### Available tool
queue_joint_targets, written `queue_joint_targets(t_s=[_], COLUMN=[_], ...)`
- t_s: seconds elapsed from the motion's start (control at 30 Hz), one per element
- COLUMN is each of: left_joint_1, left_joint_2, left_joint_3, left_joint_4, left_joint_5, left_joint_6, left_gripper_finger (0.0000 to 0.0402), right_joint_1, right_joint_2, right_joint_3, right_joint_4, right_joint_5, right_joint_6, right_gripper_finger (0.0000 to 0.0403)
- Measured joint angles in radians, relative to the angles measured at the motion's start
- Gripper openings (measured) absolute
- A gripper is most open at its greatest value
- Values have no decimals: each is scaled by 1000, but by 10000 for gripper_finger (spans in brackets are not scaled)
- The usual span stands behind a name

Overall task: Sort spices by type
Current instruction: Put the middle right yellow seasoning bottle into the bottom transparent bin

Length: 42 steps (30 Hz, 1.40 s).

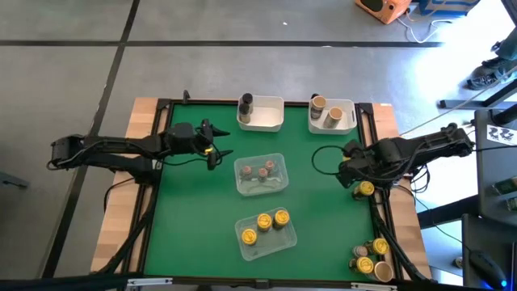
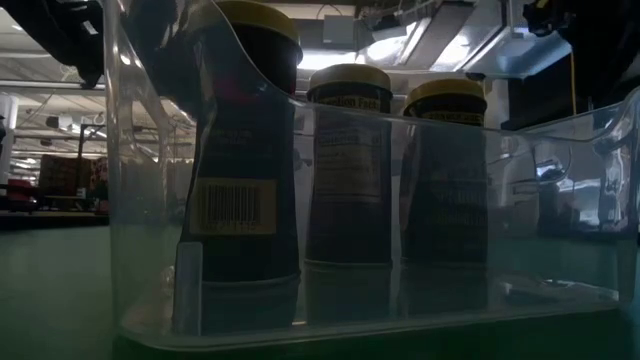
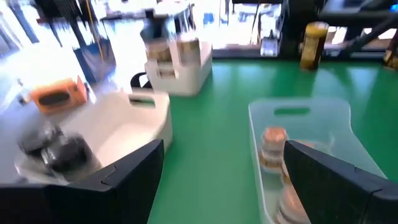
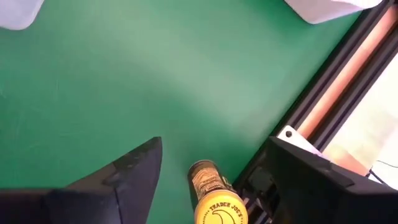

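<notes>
Place: I work in a big lab or workshop, not a home.
Floor: grey and hard, with dark lines across it [image 1: 81,48].
My table: a green mat [image 1: 194,218] in a black frame [image 1: 380,234], with bare wood [image 1: 113,226] at the sides.
Wires: black cables [image 1: 129,242] run down beside my table, and a white cord [image 1: 420,32] lies on the floor.
Gear: an orange box [image 1: 380,6] sits on the floor, far from me.
Ceiling: bright strip lights [image 2: 340,35] and bare beams hang high up.
Far room: long and open, with red things [image 2: 55,180] stacked at the back.
Person: someone's shoes [image 1: 489,74] show at the floor's edge.
</notes>
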Motion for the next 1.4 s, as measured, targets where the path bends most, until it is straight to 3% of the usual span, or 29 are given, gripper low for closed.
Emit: queue_joint_targets(t_s=[0.13,0.37,0.53,0.77,1.1,1.4], left_joint_1=[0,0,0,0,0,0], left_joint_2=[0,1,1,-1,0,0], left_joint_3=[0,-3,-55,-54,-55,-55], left_joint_4=[98,80,65,274,231,234], left_joint_5=[0,0,0,0,0,0], left_joint_6=[56,20,27,149,124,151], left_gripper_finger=[314,314,314,314,314,314], right_joint_1=[0,0,1,1,2,2], right_joint_2=[1,3,3,13,73,122], right_joint_3=[-18,-143,-189,-192,-192,-223], right_joint_4=[8,7,15,82,5,30], right_joint_5=[-29,-304,-403,-414,-362,-416], right_joint_6=[-9,19,40,47,67,124], right_gripper_finger=[292,344,382,397,397,397])
